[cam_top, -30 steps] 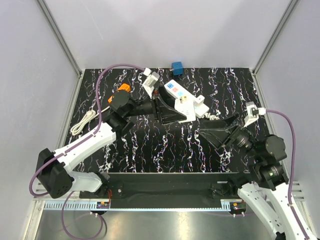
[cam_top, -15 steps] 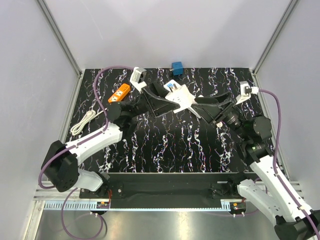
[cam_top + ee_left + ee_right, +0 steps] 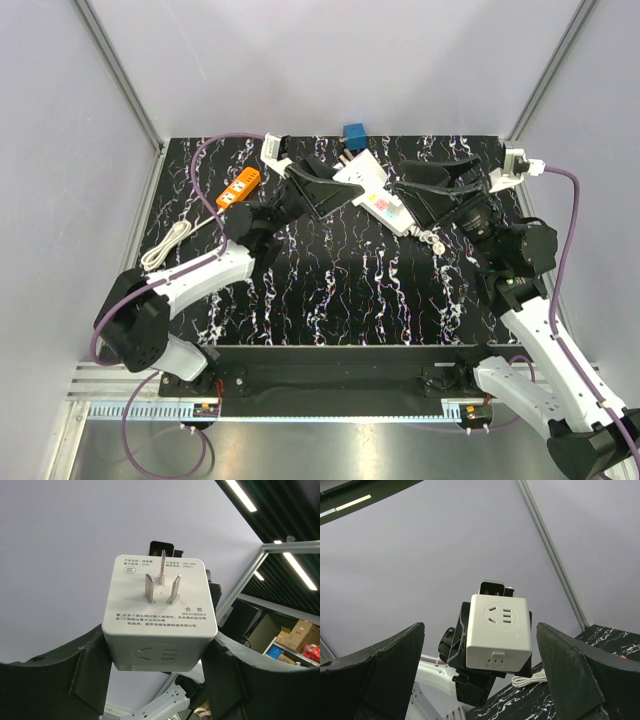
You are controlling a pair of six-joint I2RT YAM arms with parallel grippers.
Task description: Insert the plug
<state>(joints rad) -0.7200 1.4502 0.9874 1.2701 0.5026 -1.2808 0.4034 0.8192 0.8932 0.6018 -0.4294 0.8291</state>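
Clamping one white plug (image 3: 160,615) by its hidden sides, the left gripper (image 3: 159,662) shows three prongs (image 3: 149,587) — the right gripper (image 3: 480,630) gapes empty.

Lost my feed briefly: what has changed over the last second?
The left end effector swung forward and up, keeping its grip on the white cube-shaped plastic adapter plug; the right end effector did likewise, staying open and empty. The orange power strip and blue block stayed put.
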